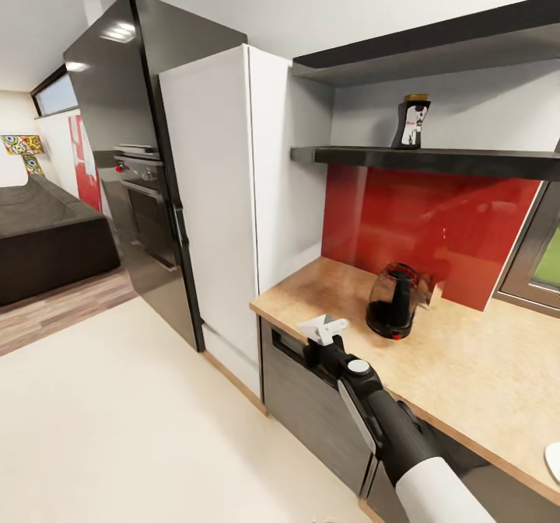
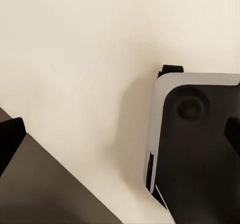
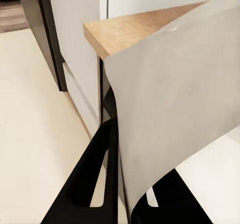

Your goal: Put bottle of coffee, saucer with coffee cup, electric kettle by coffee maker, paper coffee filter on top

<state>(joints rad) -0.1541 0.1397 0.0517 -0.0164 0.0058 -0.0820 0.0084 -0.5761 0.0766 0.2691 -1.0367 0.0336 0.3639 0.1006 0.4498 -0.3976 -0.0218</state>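
Paper coffee filter [image 1: 321,329] sits pinched in the right gripper [image 1: 325,338], held just off the front edge of the countertop [image 1: 459,375], near its left end. In the right wrist view the filter [image 3: 175,99] is a big pale curved sheet clamped between the two black fingers [image 3: 92,169], w/ the countertop corner [image 3: 130,29] behind it.

Electric kettle [image 1: 394,301] stands upright on the countertop, close to the red backsplash [image 1: 420,228], a bit beyond the filter. Dark glass body; contents can't be made out. Red spot on its base faces front.

Bottle of coffee [image 1: 411,122] stands on the kitchen shelf [image 1: 435,158], above & well apart from the kettle. Thicker dark board [image 1: 435,45] runs higher up. A sliver of smth white and round [image 1: 553,461] shows at the countertop's right edge, too cut off to identify.

Left of the counter: tall white cabinet [image 1: 210,196], then black fridge [image 1: 124,142] & oven [image 1: 140,189]. Dark sofa [image 1: 47,235] further left.

Left wrist view looks down on cream floor [image 2: 75,59] & part of the robot's base [image 2: 200,144]; left gripper fingertip [image 2: 10,139] is at the frame's edge, jaw state can't tell.
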